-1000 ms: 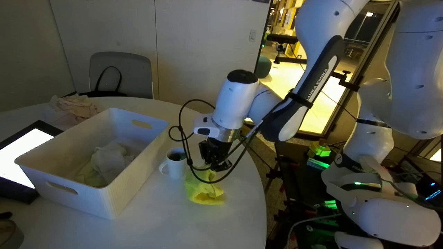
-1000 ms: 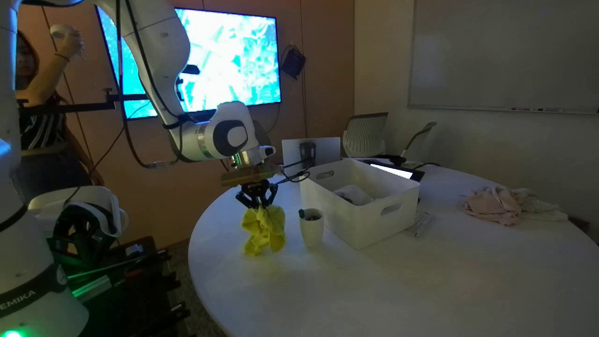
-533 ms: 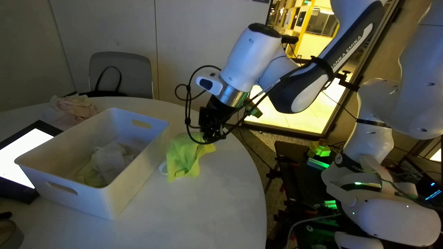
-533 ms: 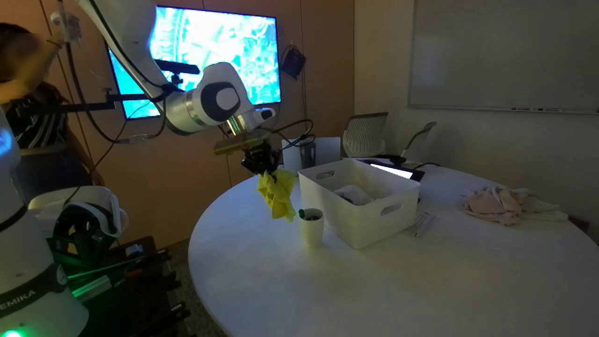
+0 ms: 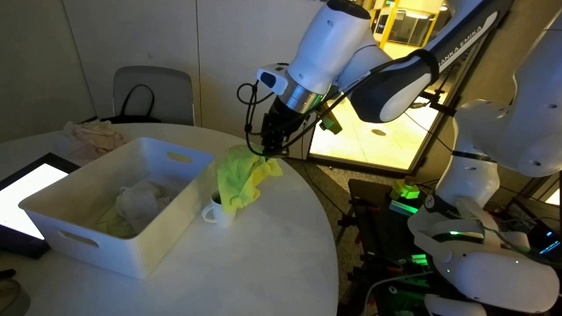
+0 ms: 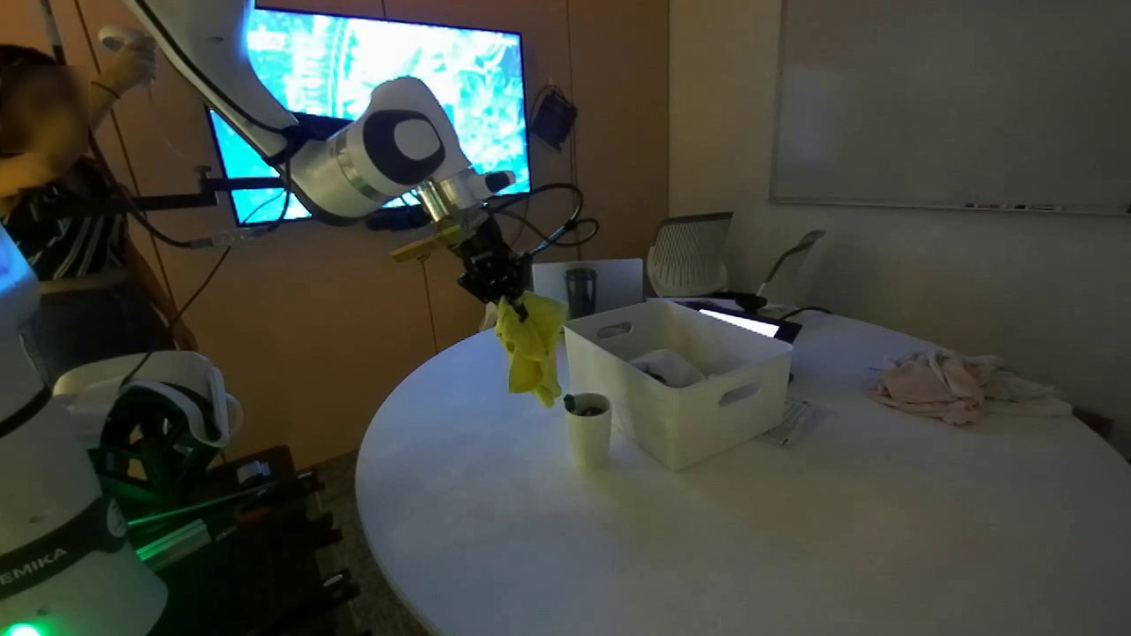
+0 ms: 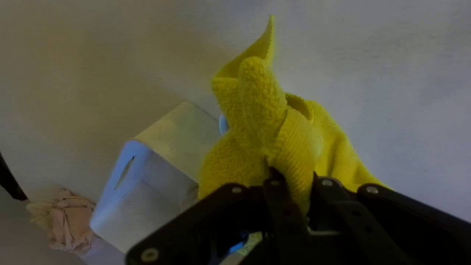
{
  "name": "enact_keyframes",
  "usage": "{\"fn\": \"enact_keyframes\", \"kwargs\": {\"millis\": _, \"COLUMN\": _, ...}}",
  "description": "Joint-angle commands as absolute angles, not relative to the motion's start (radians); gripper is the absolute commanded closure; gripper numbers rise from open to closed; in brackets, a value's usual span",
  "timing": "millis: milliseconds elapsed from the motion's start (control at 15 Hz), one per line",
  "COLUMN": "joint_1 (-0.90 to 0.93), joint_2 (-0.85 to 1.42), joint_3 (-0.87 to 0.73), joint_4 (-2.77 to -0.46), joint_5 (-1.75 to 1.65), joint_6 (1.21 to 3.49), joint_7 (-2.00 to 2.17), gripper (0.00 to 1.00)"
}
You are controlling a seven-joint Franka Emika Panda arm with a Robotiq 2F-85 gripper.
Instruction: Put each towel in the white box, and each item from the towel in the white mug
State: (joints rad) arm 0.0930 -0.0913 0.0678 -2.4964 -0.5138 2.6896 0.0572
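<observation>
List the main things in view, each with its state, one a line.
gripper, shut on the yellow towel
yellow towel, bunched, hanging from the gripper
white mug, upright, something inside
white box, open-topped, rumpled cloths inside
pink cloth, rumpled, outside the white box
tablet, lit
wall screen, lit

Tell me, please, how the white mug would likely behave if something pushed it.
The white mug looks taller than wide in an exterior view, so a high push might tip it. If it toppled, the side handle would likely limit rolling. The dark green item showing at its top could probably spill out.
</observation>
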Motion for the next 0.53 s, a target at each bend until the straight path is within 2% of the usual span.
{"fn": "enact_keyframes", "kwargs": {"millis": 0, "joint_1": 0.086, "joint_2": -0.121, "joint_3": 0.094, "joint_4": -2.503, "joint_5": -0.488, "joint_6": 2.630, "joint_7": 0.059, "gripper": 0.61}}
{"fn": "enact_keyframes", "kwargs": {"millis": 67, "joint_1": 0.089, "joint_2": -0.122, "joint_3": 0.096, "joint_4": -2.503, "joint_5": -0.473, "joint_6": 2.618, "joint_7": 0.050, "gripper": 0.56}}
{"fn": "enact_keyframes", "kwargs": {"millis": 467, "joint_1": 0.085, "joint_2": -0.123, "joint_3": 0.099, "joint_4": -2.500, "joint_5": -0.462, "joint_6": 2.577, "joint_7": 0.053, "gripper": 0.09}}
